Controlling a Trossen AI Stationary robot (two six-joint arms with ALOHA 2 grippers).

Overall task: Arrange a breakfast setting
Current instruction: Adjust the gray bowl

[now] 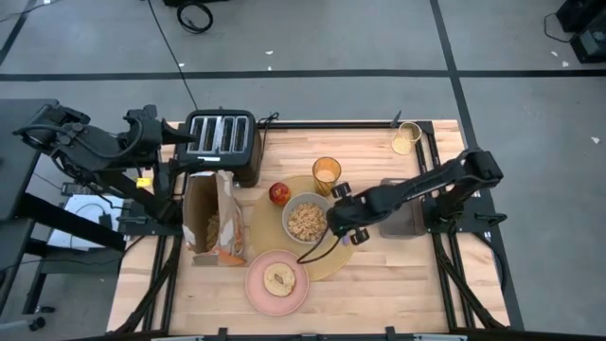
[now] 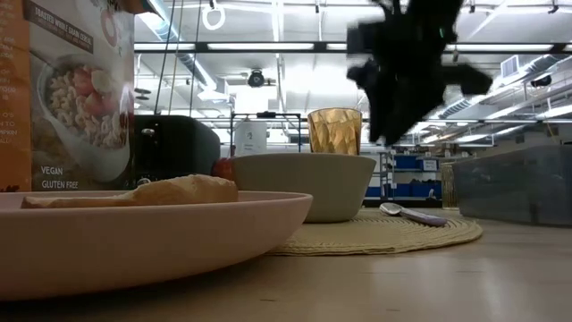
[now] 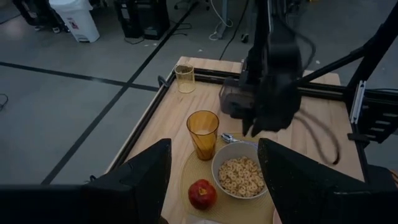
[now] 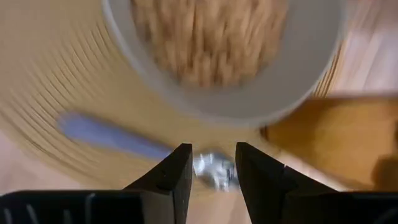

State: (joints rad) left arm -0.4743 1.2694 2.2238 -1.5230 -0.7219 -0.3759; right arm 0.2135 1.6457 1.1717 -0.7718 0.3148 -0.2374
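Right hand (image 4: 211, 168) hovered over metal spoon (image 4: 211, 169) with lilac handle, fingers narrowly parted, pinching nothing. Spoon lay on round tan woven placemat (image 1: 333, 263), beside grey-green cereal bowl (image 1: 307, 219). Risk judged: nudging bowl, scattering cereal. Left hand (image 3: 214, 177) spread, near toaster (image 1: 222, 142).

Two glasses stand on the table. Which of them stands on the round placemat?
The amber tumbler beside the cereal bowl stands on the placemat's edge. The small clear glass stands apart on bare wood at the far corner.

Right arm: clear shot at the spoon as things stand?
Probably yes. The right pincer hangs open right over the spoon, which lies bare on the placemat beside the bowl; nothing covers it.
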